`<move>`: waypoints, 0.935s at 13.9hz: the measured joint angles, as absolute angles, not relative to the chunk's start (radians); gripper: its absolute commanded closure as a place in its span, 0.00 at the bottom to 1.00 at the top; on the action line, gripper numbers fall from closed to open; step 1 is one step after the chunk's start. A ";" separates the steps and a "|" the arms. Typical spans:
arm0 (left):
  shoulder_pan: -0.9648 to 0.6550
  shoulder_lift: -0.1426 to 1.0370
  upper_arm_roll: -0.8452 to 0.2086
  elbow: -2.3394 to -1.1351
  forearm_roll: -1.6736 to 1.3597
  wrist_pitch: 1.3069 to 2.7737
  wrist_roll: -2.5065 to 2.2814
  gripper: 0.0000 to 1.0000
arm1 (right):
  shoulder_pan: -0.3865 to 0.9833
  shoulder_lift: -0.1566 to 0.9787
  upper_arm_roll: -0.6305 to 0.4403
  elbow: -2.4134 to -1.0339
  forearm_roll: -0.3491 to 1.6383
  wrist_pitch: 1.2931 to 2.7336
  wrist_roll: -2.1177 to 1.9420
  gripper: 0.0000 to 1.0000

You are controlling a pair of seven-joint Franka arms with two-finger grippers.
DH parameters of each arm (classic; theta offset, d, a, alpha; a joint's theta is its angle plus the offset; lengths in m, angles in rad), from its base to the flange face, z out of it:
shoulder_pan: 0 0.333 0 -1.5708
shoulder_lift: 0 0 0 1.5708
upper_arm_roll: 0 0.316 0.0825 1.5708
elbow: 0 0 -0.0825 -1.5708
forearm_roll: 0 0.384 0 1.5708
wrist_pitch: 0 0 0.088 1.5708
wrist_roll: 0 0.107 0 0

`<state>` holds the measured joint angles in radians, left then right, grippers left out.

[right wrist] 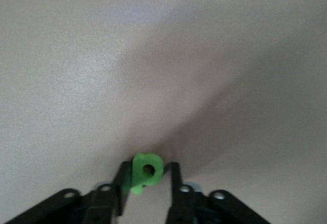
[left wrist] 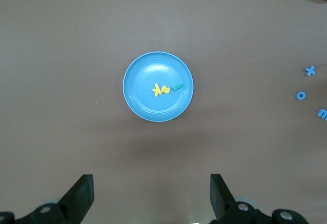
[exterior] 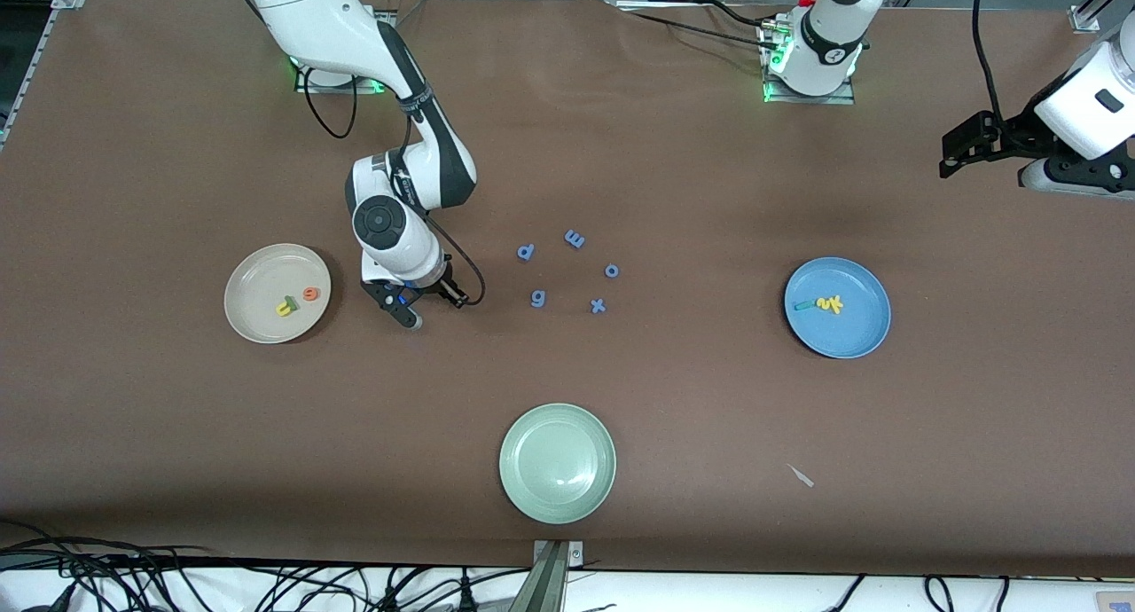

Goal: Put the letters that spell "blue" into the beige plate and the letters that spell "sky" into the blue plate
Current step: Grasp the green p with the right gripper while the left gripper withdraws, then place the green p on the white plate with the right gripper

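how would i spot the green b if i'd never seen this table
Start at the beige plate toward the right arm's end of the table, then go to the right hand beside it. The green b sits between its fingers, the only green letter there; the loose letters nearby are blue.

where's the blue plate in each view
Front view: the blue plate lies toward the left arm's end of the table.
Left wrist view: mid-picture, past the open left gripper.
Right wrist view: not in it.
Shared landmark: the yellow letters in it.

Right tool low, fingers narrowed; left tool raised, wide.
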<state>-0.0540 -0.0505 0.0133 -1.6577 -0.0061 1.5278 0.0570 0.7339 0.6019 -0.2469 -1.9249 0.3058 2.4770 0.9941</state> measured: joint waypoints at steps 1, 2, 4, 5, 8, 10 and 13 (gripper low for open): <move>-0.054 -0.050 0.013 -1.658 -0.006 1.528 0.057 0.00 | 0.734 0.602 -0.247 -1.925 0.306 2.480 0.994 0.92; -0.054 -0.050 0.013 -1.658 -0.006 1.528 0.057 0.00 | 0.734 0.602 -0.247 -1.925 0.306 2.484 0.994 0.96; -0.054 -0.050 0.013 -1.658 -0.006 1.528 0.057 0.00 | 0.734 0.603 -0.247 -1.925 0.306 2.486 0.994 1.00; -0.054 -0.050 0.013 -1.658 -0.006 1.528 0.057 0.00 | 0.734 0.603 -0.247 -1.924 0.306 2.487 0.993 1.00; -0.054 -0.050 0.013 -1.658 -0.006 1.528 0.057 0.00 | 0.735 0.602 -0.251 -1.882 0.305 2.417 0.961 1.00; -0.054 -0.050 0.013 -1.658 -0.006 1.525 0.057 0.00 | 0.735 0.590 -0.288 -1.846 0.304 2.304 0.842 1.00; -0.054 -0.050 0.013 -1.658 -0.006 1.513 0.057 0.00 | 0.730 0.543 -0.391 -1.862 0.304 2.193 0.547 1.00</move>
